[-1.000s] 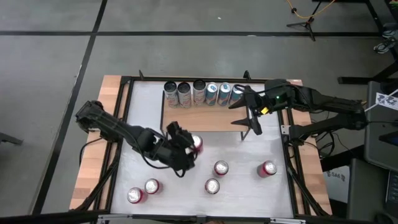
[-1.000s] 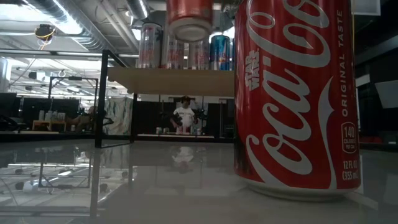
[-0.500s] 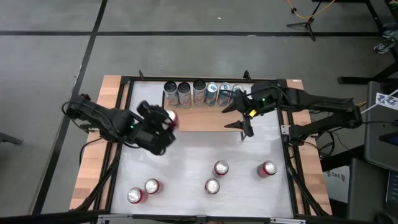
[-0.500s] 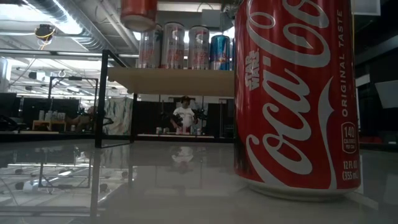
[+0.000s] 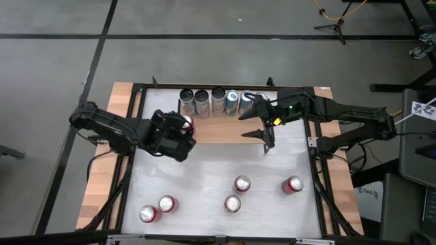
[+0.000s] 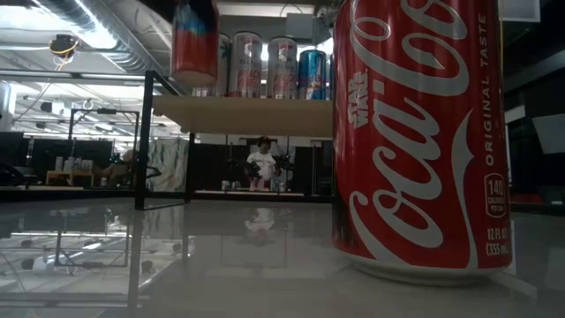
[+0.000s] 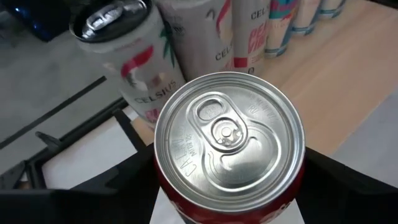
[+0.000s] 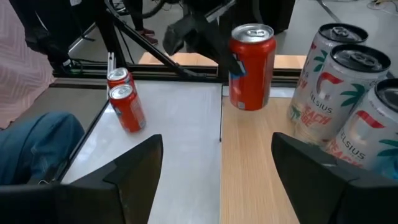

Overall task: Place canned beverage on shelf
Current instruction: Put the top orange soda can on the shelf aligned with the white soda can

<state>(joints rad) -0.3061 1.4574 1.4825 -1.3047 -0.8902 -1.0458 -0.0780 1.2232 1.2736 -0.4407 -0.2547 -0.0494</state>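
Note:
My left gripper (image 5: 178, 136) is shut on a red cola can (image 5: 185, 124), also seen in the low view (image 6: 194, 40). It holds the can over the left end of the shelf (image 5: 225, 129), a wood plank on black legs. Several slim cans (image 5: 218, 101) stand upright in a row along the plank's far edge. My right gripper (image 8: 217, 180) hovers open over the plank's right part with nothing between its fingers. It faces the red can (image 8: 252, 65). My left gripper pinches the red can's side wall (image 7: 180, 208) between its two fingers, one on each side, below the rim. The fingers come from the table's near left, slanting down. The can stands upright with its lid (image 7: 229, 140) up. Its base (image 8: 249, 104) hangs just above the plank.
Loose red cans stand on the white table in front of the shelf: three at the middle and right (image 5: 242, 184), two at the near left (image 5: 166, 203). One of them fills the low view's foreground (image 6: 415, 132). A person's leg (image 8: 31, 149) shows beyond the table's edge.
My left gripper has carried the red can from the table's middle toward the far left, up to the shelf's left end. The wrist has rolled and brought the tipped can upright. My right gripper has shifted slightly toward the table's left, still open.

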